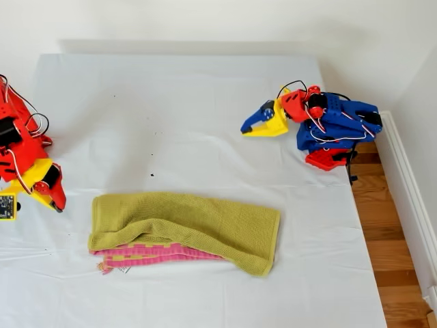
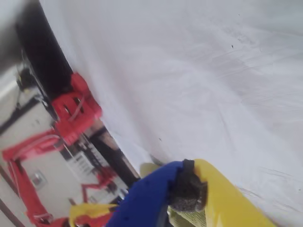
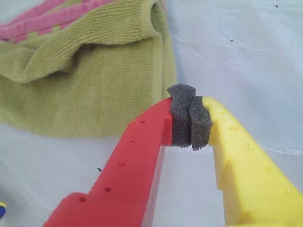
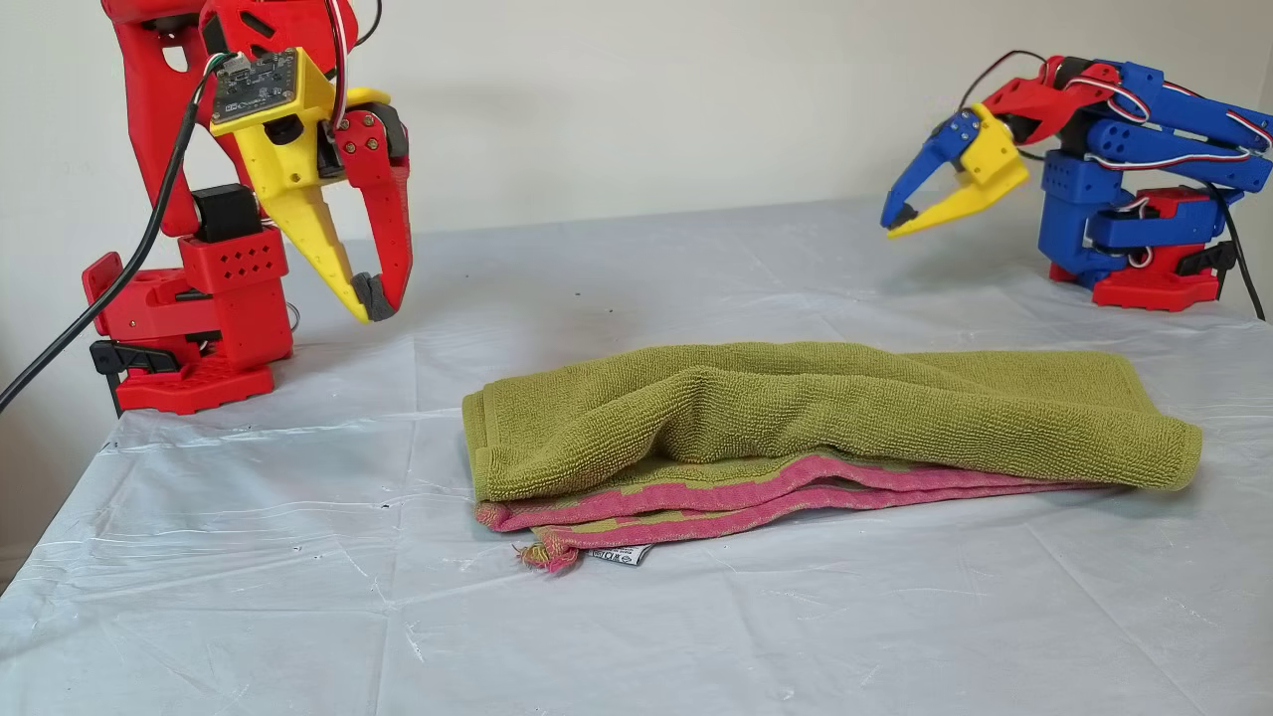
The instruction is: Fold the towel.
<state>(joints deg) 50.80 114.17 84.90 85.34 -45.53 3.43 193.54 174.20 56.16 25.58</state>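
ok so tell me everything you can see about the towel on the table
The towel is yellow-green terry cloth, folded over into a long, loosely layered strip. Pink hems with a yellow-green band stick out from under the top layer along the edge nearest the other view's camera, with a frayed corner and a small white label there. It lies rumpled, not squared up, on the white tablecloth. Neither gripper touches it; both are shut and clear of it.

It looks like a room in a home used as a small robot test place: a table (image 1: pixel 205 96) under a white plastic cloth (image 4: pixel 249 597), plain white walls (image 4: pixel 646 99), a wooden floor (image 1: pixel 392 253) and a white baseboard (image 1: pixel 410 191).
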